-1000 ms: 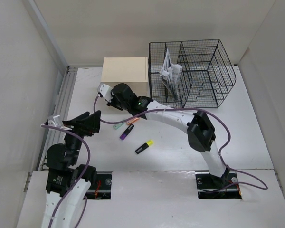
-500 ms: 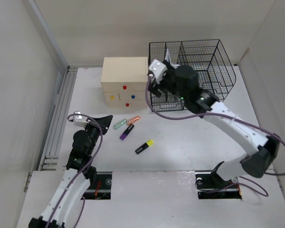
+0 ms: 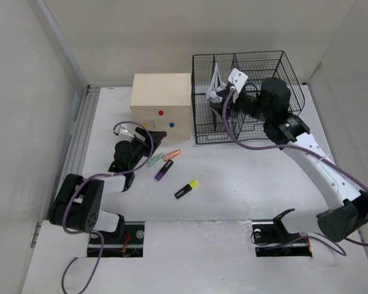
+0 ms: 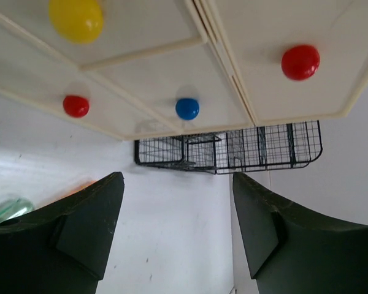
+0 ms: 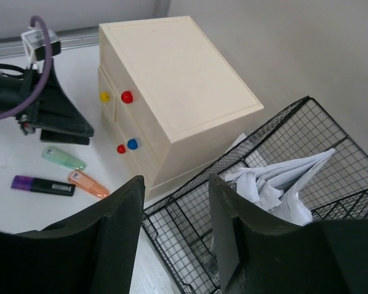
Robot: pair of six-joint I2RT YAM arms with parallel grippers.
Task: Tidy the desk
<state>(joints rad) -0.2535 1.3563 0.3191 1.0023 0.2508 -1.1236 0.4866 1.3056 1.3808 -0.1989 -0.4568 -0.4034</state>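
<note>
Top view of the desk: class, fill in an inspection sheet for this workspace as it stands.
Surface: white desk, nothing spilled.
Job's things: drawer box, drawers shut; wire basket holding a white cloth.
Clutter: green marker, orange marker, purple marker, yellow-capped marker, loose beside the box.
Grippers: left gripper open, facing the drawers; right gripper open, over the basket.
Cables: purple cables along both arms.
Surroundings: white walls; metal rail at left edge.
</note>
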